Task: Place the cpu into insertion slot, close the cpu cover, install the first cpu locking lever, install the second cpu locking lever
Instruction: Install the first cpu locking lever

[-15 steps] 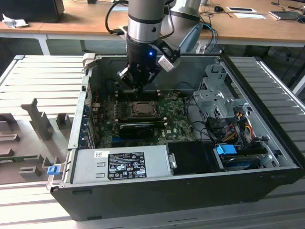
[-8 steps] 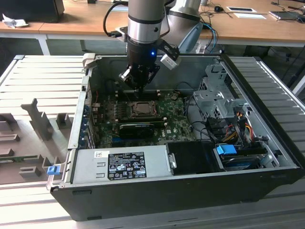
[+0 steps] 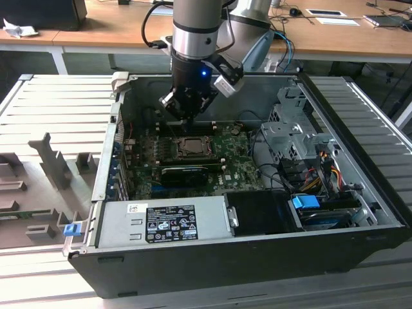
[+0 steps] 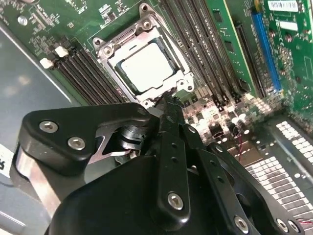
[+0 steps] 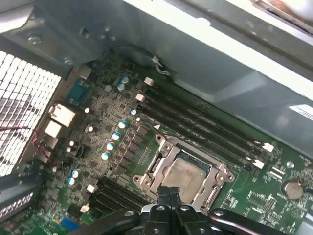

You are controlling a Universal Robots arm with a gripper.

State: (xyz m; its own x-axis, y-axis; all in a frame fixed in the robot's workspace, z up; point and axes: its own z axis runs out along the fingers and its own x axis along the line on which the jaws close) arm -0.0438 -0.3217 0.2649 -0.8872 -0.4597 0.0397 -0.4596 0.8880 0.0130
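Observation:
The cpu (image 4: pixel 146 66) lies flat in the insertion slot (image 4: pixel 117 74) on the green motherboard, its grey metal top showing through the window of the cpu cover (image 4: pixel 182 72). The cover's silver frame lies down around the chip. My gripper (image 4: pixel 167 103) is shut with nothing between its fingers, its tips just off one edge of the socket. In the first wrist view the shut gripper (image 5: pixel 170 190) hangs close over the cpu (image 5: pixel 183 172) and cover (image 5: pixel 218 176). In the exterior view the gripper (image 3: pixel 185 119) sits just behind the cpu (image 3: pixel 191 147). How the locking levers stand I cannot tell.
Inside the open case, a black graphics card (image 3: pixel 183 172) sits just in front of the socket, and a power supply (image 3: pixel 161 222) fills the front. A drive cage (image 3: pixel 293 129) and cables (image 3: pixel 315 170) are on the exterior view's right. Memory slots (image 4: pixel 205 49) flank the socket.

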